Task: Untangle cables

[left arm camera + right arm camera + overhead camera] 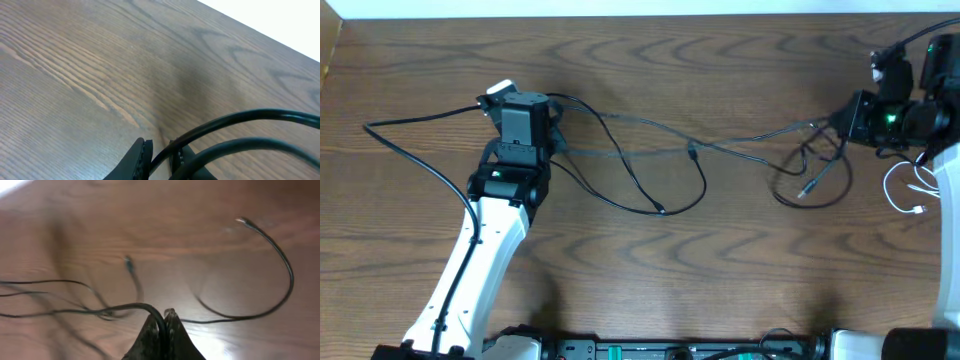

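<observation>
Left gripper (161,156): jaws stand a sliver apart with a black cord threaded through the gap. I cannot tell whether they pinch it or merely straddle it.
Slack loop (665,208): sags toward the near edge of the table (640,290), just right of the left arm, and ends in a small plug. It looks free of knots.
Black cords (620,152): strung across the table from one gripper to the other, long axis running left to right.
Snarl (810,178): several loops cross here, just inboard of the right gripper and well apart from the left one.
Right gripper (164,322): jaws closed tight on a strand of the black cords, which leaves the tips toward the left.
White cord (900,190): curled at the far right, beside the right arm, apart from the snarl.
Judgement: the right arm is much nearer the snarl, so picking it open would fall to that side.
</observation>
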You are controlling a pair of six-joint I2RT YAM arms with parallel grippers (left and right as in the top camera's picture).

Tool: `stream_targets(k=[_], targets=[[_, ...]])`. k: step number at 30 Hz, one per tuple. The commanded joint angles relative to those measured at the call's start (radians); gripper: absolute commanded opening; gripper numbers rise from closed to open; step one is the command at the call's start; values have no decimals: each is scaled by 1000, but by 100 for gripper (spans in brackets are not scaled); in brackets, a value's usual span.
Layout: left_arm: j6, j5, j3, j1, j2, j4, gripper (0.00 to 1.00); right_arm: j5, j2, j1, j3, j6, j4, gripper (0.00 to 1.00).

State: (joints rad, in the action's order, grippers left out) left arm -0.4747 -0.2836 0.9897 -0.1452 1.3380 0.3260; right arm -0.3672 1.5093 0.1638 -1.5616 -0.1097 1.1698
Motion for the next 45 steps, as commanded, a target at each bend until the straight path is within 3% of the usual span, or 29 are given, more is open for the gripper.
stream_targets(k=[1,6,8,11,17,20,22,28,31,35,36,37,40,45], targets=[[-6,-17,23,73,5,-7,17,470,27,12,-7,-45,26,1],[-6,-15,26,174,-10,-6,17,589,29,12,-7,-107,0,1],[-6,4,26,199,-14,-7,16,505,29,12,-7,-90,-6,1],[-10,13,26,220,-15,-8,17,261,29,12,-7,112,-6,1],[-14,13,26,235,-15,-21,17,-48,29,12,-7,287,18,6],[-14,10,26,235,-15,-20,17,-54,29,12,-7,291,18,8],[-13,2,26,235,-15,-21,16,-50,29,12,-7,291,17,14],[-13,5,26,235,-15,-19,16,-18,29,12,-7,290,21,14],[-13,52,26,234,-15,-10,16,-77,29,8,-7,279,26,20],[14,142,26,233,-12,2,16,-175,29,-42,-2,279,-15,37],[28,167,26,233,-12,6,17,-171,29,-63,2,280,-33,43],[35,185,26,233,-12,7,23,-168,29,-69,4,280,-39,46],[138,361,26,209,-12,11,26,-156,34,-128,22,280,-94,55],[175,399,26,134,-12,51,12,-175,85,-243,25,279,-120,59]])
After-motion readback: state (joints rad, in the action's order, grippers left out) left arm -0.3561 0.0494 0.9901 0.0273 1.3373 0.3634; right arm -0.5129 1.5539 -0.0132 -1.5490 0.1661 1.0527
